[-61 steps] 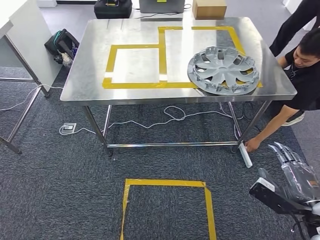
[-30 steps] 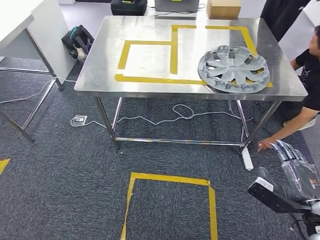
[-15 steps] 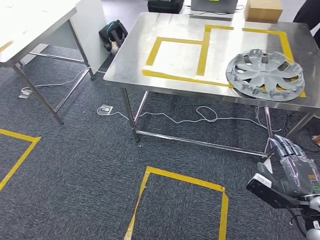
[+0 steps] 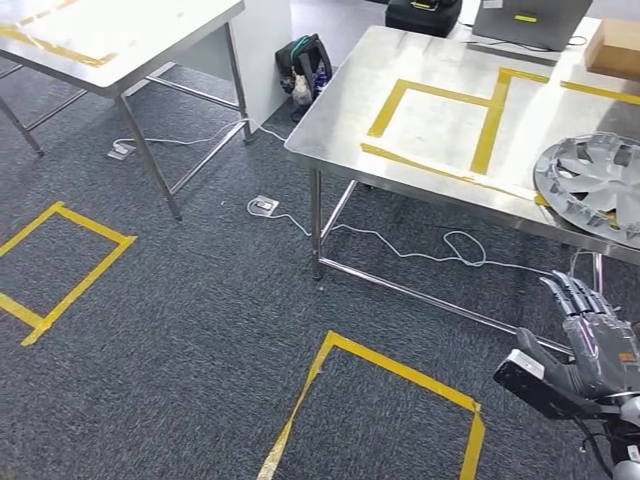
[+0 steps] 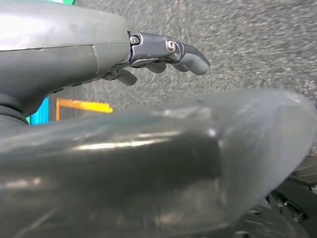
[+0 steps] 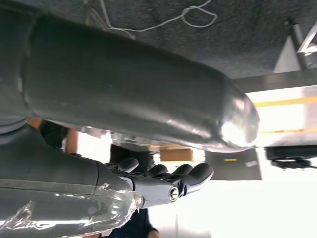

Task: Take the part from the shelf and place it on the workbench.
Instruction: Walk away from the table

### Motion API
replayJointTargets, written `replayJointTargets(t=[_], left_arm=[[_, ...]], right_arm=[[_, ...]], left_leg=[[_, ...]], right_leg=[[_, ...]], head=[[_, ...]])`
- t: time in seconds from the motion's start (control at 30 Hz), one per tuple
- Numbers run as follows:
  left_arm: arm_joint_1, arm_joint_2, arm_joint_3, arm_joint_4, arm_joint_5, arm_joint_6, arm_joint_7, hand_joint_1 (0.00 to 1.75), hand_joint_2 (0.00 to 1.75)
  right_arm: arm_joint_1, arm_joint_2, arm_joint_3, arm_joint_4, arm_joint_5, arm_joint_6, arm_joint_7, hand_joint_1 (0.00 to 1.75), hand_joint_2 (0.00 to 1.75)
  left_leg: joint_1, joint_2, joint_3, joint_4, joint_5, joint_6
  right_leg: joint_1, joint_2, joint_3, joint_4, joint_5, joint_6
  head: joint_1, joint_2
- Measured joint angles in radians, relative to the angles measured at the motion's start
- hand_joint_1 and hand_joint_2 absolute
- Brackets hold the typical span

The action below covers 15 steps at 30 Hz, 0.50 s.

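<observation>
Hubcap (image 4: 596, 186) at 3 o'clock in head view, flat on steel workbench (image 4: 423, 110), partly over yellow tape outline (image 4: 453, 120), cut off by the frame's edge. Judged light, stiff moulded plastic, smooth and likely slippery on steel; spokes probably brittle if squeezed. Best taken at the rim, or with fingers hooked through a spoke opening; too broad for a one-sided pinch, so support from beneath advised. Appears already set down on the bench.

Right hand (image 4: 592, 345) at 4 o'clock, low over carpet, holding nothing, fingers extended and slightly apart; same in right wrist view (image 6: 164, 181). Left hand (image 5: 164, 52) in left wrist view, holding nothing, fingers extended and close together, over carpet.

Second table (image 4: 128, 40) at 11 o'clock. Floor tape square (image 4: 392, 375) at 6 o'clock; another (image 4: 68, 260) at 9 o'clock. Bag (image 4: 306, 65) at 12 o'clock. Laptop (image 4: 528, 20) and box (image 4: 619, 45) at 1 o'clock.
</observation>
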Motion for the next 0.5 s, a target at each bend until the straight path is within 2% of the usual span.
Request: replayJointTargets(t=[0.03, 0.07, 0.13, 0.17, 0.2, 0.23, 0.27, 0.3, 0.33, 0.37, 0.4, 0.43, 0.5], left_arm=[[0.000, 0.000, 0.000, 0.000, 0.000, 0.000, 0.000, 0.00, 0.00], [0.000, 0.001, 0.000, 0.000, 0.000, 0.000, 0.000, 0.00, 0.00], [0.002, 0.001, 0.000, 0.000, -0.001, 0.000, 0.000, 0.00, 0.00], [0.005, 0.000, 0.000, 0.000, -0.001, 0.000, 0.000, 0.00, 0.00], [0.006, 0.000, -0.001, -0.001, -0.002, 0.000, 0.000, 0.00, 0.00], [0.006, 0.000, -0.001, -0.001, -0.002, 0.000, 0.001, 0.00, 0.00], [0.004, 0.001, -0.001, -0.001, -0.002, 0.000, 0.001, 0.00, 0.00], [0.002, 0.001, -0.001, -0.001, -0.002, 0.000, 0.002, 0.00, 0.00], [0.000, 0.001, -0.001, -0.001, -0.001, 0.000, 0.002, 0.00, 0.00], [-0.001, 0.000, -0.001, -0.001, 0.000, 0.000, 0.002, 0.00, 0.00], [0.000, 0.000, -0.001, -0.001, 0.001, 0.000, 0.003, 0.00, 0.00], [0.001, 0.000, -0.001, -0.002, 0.003, 0.000, 0.003, 0.00, 0.00], [0.001, 0.002, -0.001, -0.002, 0.007, 0.000, 0.004, 0.00, 0.00]], right_arm=[[0.000, 0.000, 0.000, 0.000, 0.000, 0.000, 0.000, 0.00, 0.00], [0.000, 0.000, 0.000, 0.000, 0.000, -0.001, 0.000, 0.00, 0.00], [-0.002, 0.000, 0.000, 0.000, 0.003, -0.002, 0.000, 0.00, 0.00], [-0.004, 0.000, 0.000, -0.001, 0.006, -0.003, 0.000, 0.00, 0.00], [-0.004, 0.000, 0.000, -0.001, 0.009, -0.004, 0.000, 0.00, 0.00], [-0.004, 0.000, 0.000, -0.001, 0.012, -0.005, -0.001, 0.00, 0.00], [-0.003, 0.000, 0.000, -0.001, 0.015, -0.006, -0.001, 0.00, 0.00], [-0.002, 0.000, 0.000, -0.001, 0.018, -0.007, -0.002, 0.00, 0.00], [-0.001, 0.000, 0.000, -0.001, 0.020, -0.008, -0.002, 0.00, 0.00], [-0.001, 0.000, 0.000, -0.001, 0.022, -0.008, -0.002, 0.00, 0.00], [-0.001, 0.000, 0.000, -0.001, 0.023, -0.008, -0.003, 0.00, 0.00], [-0.001, 0.000, 0.000, -0.001, 0.025, -0.008, -0.003, 0.00, 0.00], [-0.001, 0.000, 0.000, -0.001, 0.029, -0.010, -0.003, 0.00, 0.00]], left_leg=[[0.000, -0.012, -0.003, 0.001, 0.002, -0.005], [0.001, -0.023, -0.008, 0.001, 0.004, -0.010], [0.004, -0.046, -0.017, -0.001, 0.011, -0.024], [0.005, -0.042, -0.022, 0.003, 0.010, -0.030], [0.004, -0.022, -0.033, 0.021, -0.002, -0.035], [0.002, 0.008, -0.054, 0.062, -0.027, -0.039], [0.002, 0.043, -0.083, 0.122, -0.061, -0.043], [0.002, 0.066, -0.119, 0.192, -0.096, -0.047], [0.003, 0.077, -0.150, 0.253, -0.120, -0.049], [0.003, 0.081, -0.166, 0.286, -0.126, -0.051], [0.004, 0.085, -0.164, 0.282, -0.113, -0.051], [0.004, 0.090, -0.141, 0.240, -0.085, -0.050], [0.001, 0.130, -0.064, 0.102, -0.024, -0.045]], right_leg=[[-0.001, 0.018, 0.023, -0.046, 0.011, -0.003], [0.000, 0.027, 0.033, -0.069, 0.013, -0.007], [0.002, 0.008, 0.037, -0.074, 0.014, -0.019], [0.002, -0.005, 0.040, -0.076, 0.018, -0.025], [0.001, -0.018, 0.042, -0.078, 0.022, -0.032], [0.000, -0.032, 0.042, -0.081, 0.025, -0.037], [0.001, -0.045, 0.042, -0.082, 0.026, -0.039], [0.002, -0.059, 0.040, -0.082, 0.025, -0.041], [0.003, -0.074, 0.040, -0.082, 0.025, -0.041], [0.003, -0.088, 0.039, -0.082, 0.024, -0.042], [0.003, -0.102, 0.040, -0.082, 0.023, -0.041], [0.003, -0.115, 0.042, -0.082, 0.021, -0.040], [0.007, -0.140, 0.047, -0.080, 0.015, -0.032]], head=[[0.000, 0.000], [-0.001, 0.000], [-0.001, 0.000], [-0.001, 0.000], [-0.004, 0.000], [-0.006, 0.000], [-0.009, 0.000], [-0.012, 0.000], [-0.013, 0.000], [-0.012, 0.000], [-0.013, 0.000], [-0.013, 0.000], [-0.014, 0.000]])
